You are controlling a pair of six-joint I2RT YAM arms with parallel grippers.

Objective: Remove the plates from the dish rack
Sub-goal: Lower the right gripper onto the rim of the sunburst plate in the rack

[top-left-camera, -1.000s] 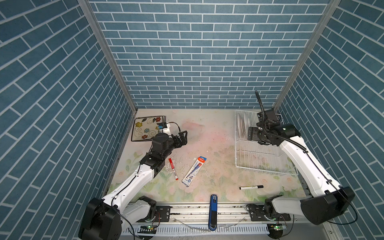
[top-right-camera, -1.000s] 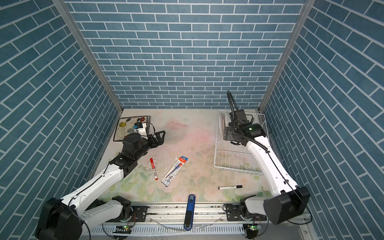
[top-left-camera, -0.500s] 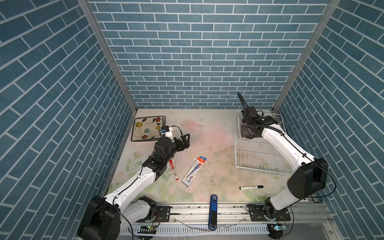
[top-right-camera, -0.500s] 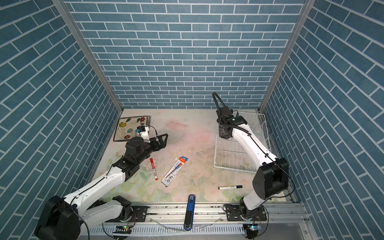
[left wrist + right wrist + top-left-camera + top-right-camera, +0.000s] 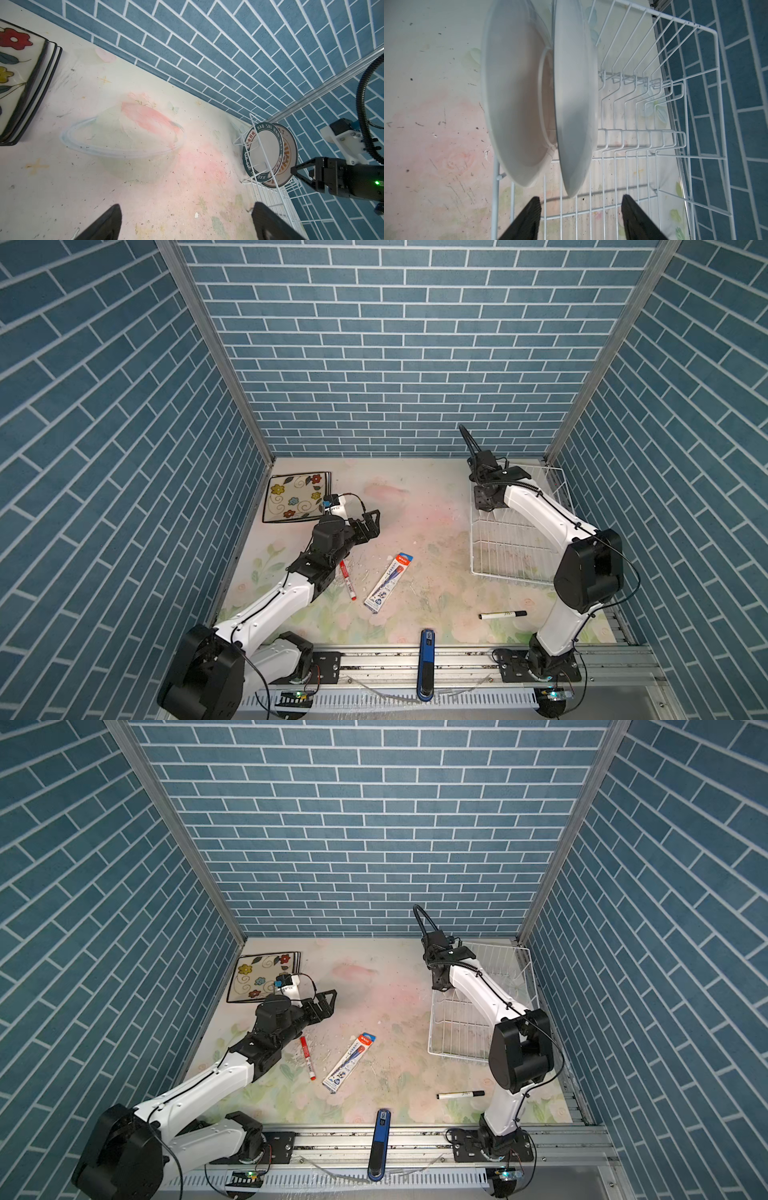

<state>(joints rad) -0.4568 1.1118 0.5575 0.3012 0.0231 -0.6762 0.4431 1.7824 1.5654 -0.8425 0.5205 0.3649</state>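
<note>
Find two round plates (image 5: 575,93) upright at the 11 o'clock corner of the dish rack (image 5: 511,547). Probably stiff, glazed, slippery and breakable: pinch the upper rim firmly, lift straight up. With the right claw (image 5: 580,199) spread astride one rim, not yet pinching; with the left claw (image 5: 187,207) spread wide, empty.

Scuffed floral tabletop (image 5: 419,510); stacked square plates (image 5: 296,497) far left; dish rack (image 5: 505,551) right; red marker (image 5: 347,580) beside pen pack (image 5: 389,583), mid; black marker (image 5: 502,614) nearer front.
</note>
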